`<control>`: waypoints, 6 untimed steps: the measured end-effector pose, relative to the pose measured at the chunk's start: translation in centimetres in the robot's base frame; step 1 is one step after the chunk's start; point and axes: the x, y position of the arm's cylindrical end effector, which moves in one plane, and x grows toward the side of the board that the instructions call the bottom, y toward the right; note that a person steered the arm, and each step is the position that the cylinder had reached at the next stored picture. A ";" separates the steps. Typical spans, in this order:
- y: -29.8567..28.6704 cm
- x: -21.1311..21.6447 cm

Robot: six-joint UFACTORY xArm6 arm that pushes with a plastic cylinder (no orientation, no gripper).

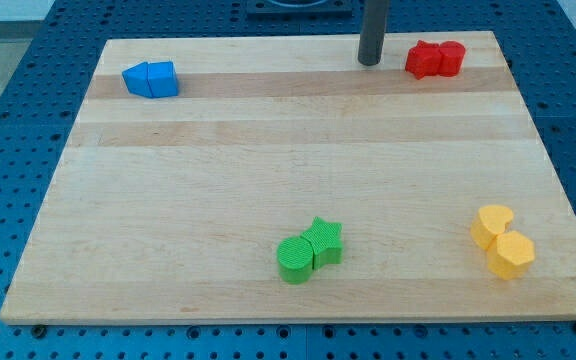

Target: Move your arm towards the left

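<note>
On a pale wooden desk point(268, 160), my tip point(370, 62), the rod-shaped end effector with no jaws to open or close, rests near the view's top edge, just left of two touching red blocks point(435, 59) and touching nothing. Blue blocks point(151, 79) sit far to the view's left, a green cylinder and star point(309, 251) near the bottom, and yellow blocks point(502, 241) at bottom right. The blocks are grouped in same-coloured pairs, and the strip towards the view's left looks open for sliding.

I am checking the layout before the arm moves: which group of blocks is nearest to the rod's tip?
The red blocks, at the view's top right, just right of my tip. The blue, green and yellow blocks all lie much farther away.
</note>
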 end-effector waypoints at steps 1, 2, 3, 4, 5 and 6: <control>-0.8 0.0; -6.7 0.0; -13.4 -0.1; -19.2 -0.2; -24.6 -0.2; -29.7 -0.2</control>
